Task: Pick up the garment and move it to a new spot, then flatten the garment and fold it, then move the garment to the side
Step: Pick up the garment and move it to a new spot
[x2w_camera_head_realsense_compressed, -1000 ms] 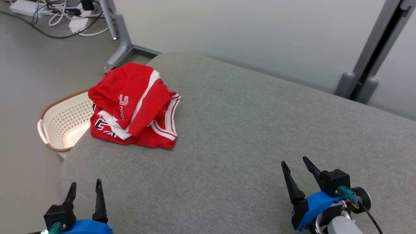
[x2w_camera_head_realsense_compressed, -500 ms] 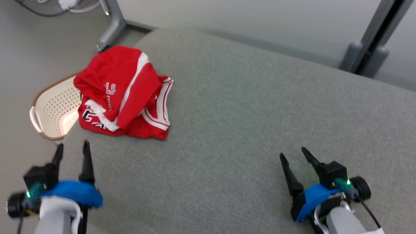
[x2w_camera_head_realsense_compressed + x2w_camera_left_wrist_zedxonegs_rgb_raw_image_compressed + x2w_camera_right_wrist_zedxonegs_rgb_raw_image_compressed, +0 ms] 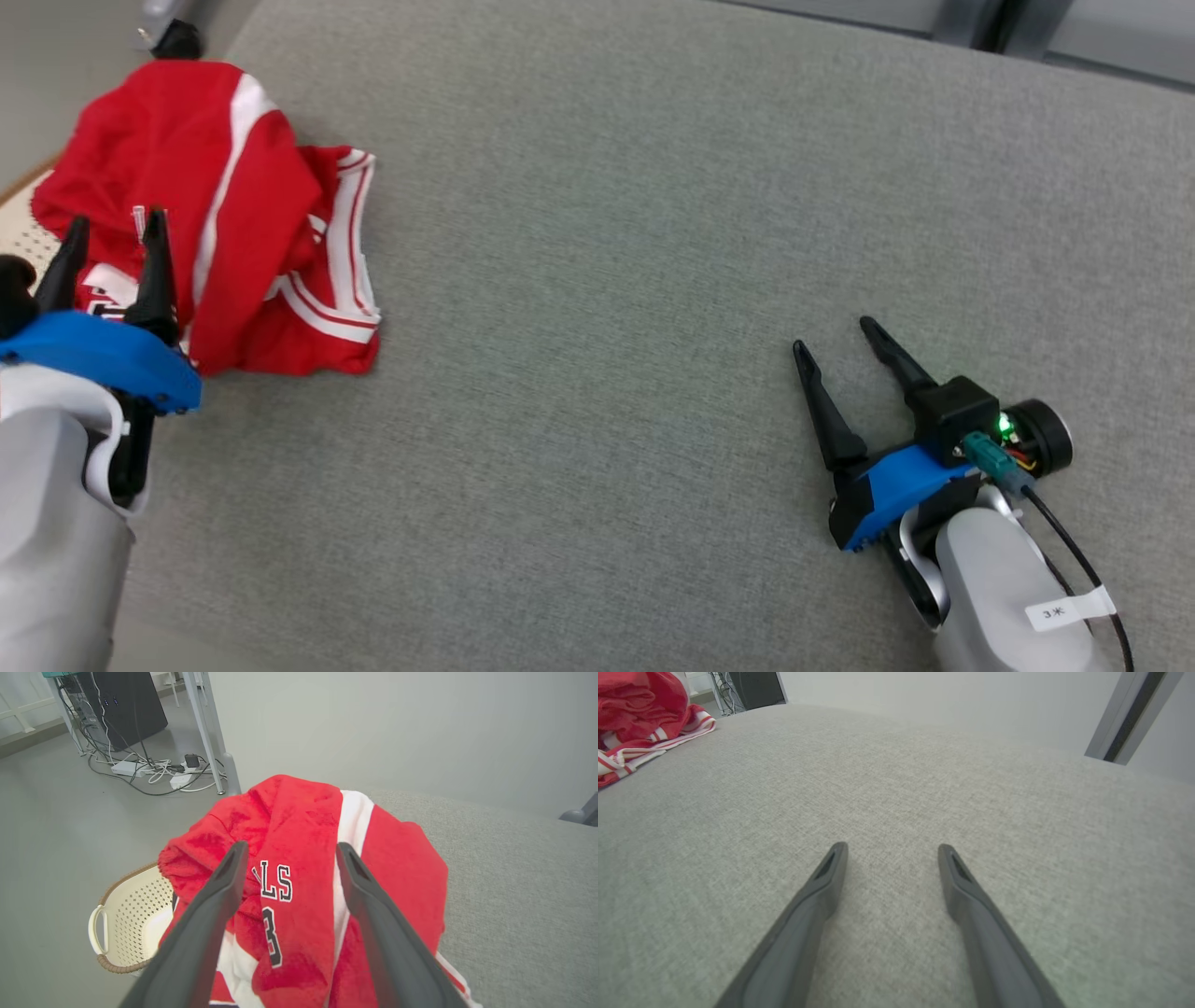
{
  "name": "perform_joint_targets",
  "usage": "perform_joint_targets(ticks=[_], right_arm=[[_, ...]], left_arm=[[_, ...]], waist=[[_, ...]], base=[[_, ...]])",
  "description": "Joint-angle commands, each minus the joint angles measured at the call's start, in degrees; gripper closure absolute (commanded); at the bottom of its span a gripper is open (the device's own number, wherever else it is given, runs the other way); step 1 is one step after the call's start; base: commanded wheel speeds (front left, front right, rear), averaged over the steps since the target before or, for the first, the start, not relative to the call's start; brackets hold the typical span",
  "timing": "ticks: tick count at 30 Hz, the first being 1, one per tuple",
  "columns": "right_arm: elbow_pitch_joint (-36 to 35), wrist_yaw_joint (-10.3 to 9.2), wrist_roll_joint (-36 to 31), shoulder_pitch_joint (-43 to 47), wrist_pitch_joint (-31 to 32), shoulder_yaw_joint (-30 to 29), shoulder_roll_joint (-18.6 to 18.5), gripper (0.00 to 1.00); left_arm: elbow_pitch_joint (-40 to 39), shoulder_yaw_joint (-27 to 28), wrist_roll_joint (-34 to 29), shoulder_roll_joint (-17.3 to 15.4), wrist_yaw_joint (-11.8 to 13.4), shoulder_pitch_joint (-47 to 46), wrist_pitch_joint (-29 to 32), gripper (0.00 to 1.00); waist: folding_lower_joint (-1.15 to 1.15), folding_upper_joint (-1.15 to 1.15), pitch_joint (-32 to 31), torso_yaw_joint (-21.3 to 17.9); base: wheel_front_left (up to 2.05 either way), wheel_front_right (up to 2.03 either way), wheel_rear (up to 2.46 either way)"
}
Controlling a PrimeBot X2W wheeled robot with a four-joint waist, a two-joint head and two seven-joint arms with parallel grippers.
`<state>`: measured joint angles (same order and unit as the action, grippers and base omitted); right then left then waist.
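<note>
A crumpled red garment [image 3: 233,224] with white stripes and dark lettering lies bunched at the far left edge of the grey cushioned surface [image 3: 653,233]. My left gripper [image 3: 114,224] is open, its two dark fingers raised in front of the heap's near side; in the left wrist view the garment [image 3: 303,858] lies just beyond and between the spread fingertips, apart from them. My right gripper [image 3: 833,334] is open at the lower right, far from the cloth, resting on bare cushion [image 3: 896,788]. The right wrist view has the garment [image 3: 640,714] at its upper left corner.
A cream perforated basket [image 3: 131,919] with a brown woven rim sits on the floor just past the cushion's left edge, below the garment. Cables and a power strip [image 3: 145,767] lie on the floor farther back, beside a grey table leg [image 3: 210,732].
The head camera has tilted down and swung right, shifting the whole picture. My left gripper has risen and advanced up to the garment's near side. The right gripper has edged forward, staying open.
</note>
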<state>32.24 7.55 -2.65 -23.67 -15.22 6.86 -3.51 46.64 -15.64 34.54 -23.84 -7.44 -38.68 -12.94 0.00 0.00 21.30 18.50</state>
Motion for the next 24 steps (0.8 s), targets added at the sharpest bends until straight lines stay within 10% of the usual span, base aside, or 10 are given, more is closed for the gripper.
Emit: perform_joint_targets(ticks=[1,14,15,16,24], right_arm=[[1.56,-0.11,-0.75,0.17,0.15,-0.77,-1.38,0.0],[2.56,-0.2,-2.08,-0.16,0.56,-2.24,-2.09,0.0],[2.6,-0.2,-2.21,-0.19,0.59,-2.36,-2.08,0.0],[2.78,-0.2,-2.29,-0.18,0.6,-2.53,-2.05,0.0],[2.51,-0.19,-1.4,0.22,0.5,-2.3,-1.32,0.0]], left_arm=[[0.78,-1.49,1.32,-1.04,-0.07,-1.52,0.75,0.0],[9.64,-11.6,13.77,-3.94,-0.07,-6.14,6.29,0.0],[10.61,-11.88,14.03,-3.91,-0.07,-6.31,5.87,0.24],[11.56,-12.74,14.47,-3.47,-0.07,-6.49,4.97,1.0],[10.85,-15.85,14.23,-5.14,-0.08,-8.52,-0.53,1.0]], waist=[[0.0,0.0,0.83,-0.4],[0.0,0.0,5.39,-3.65],[0.0,0.0,5.51,-3.7],[0.0,0.0,5.55,-3.76],[0.0,0.0,3.23,-3.47]], base=[[0.0,0.0,0.0],[0.0,0.0,0.0],[0.0,0.0,0.0],[0.0,0.0,0.0],[0.0,0.0,0.0]])
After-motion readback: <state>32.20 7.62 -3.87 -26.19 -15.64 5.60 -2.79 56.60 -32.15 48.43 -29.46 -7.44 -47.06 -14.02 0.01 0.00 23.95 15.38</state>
